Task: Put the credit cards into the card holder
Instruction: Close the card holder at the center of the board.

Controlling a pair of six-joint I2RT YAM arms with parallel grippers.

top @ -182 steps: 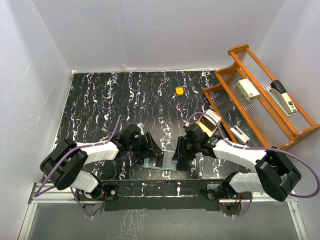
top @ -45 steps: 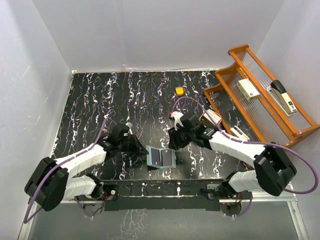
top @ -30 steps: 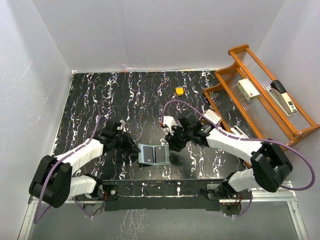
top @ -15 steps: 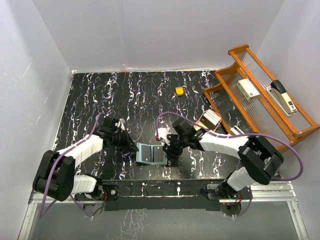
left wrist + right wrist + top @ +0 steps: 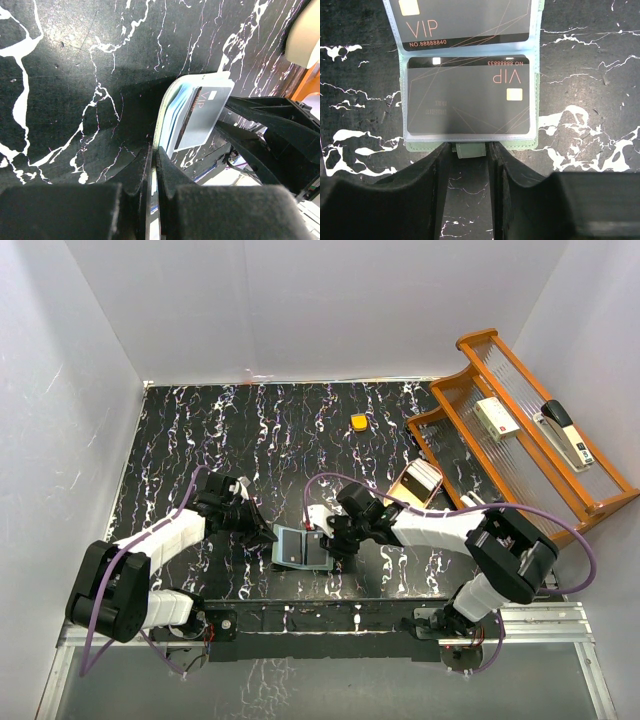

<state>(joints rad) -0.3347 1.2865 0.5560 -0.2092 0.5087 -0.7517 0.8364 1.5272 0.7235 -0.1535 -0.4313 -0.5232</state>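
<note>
The card holder [image 5: 298, 547], pale sage green, lies opened flat near the table's front edge. In the right wrist view two dark VIP credit cards [image 5: 467, 97] sit in its clear sleeves [image 5: 470, 135]. My left gripper [image 5: 268, 535] is shut on the holder's left edge [image 5: 158, 131], fingers [image 5: 172, 177] pressed together. My right gripper [image 5: 327, 538] is at the holder's right edge. Its jaws stand open on either side of the little snap tab [image 5: 470, 149], with a narrow gap on each side. One sleeved card [image 5: 202, 117] also shows in the left wrist view.
A tan oval dish [image 5: 418, 483] with pale and brown things in it sits behind the right arm. A small orange block [image 5: 358, 422] lies farther back. A wooden rack [image 5: 520, 440] holding a stapler and boxes stands at the right. White walls enclose the table.
My right gripper has moved left and down to the holder's right edge and its jaws have narrowed around the snap tab. The holder has shifted slightly left with my left gripper.
</note>
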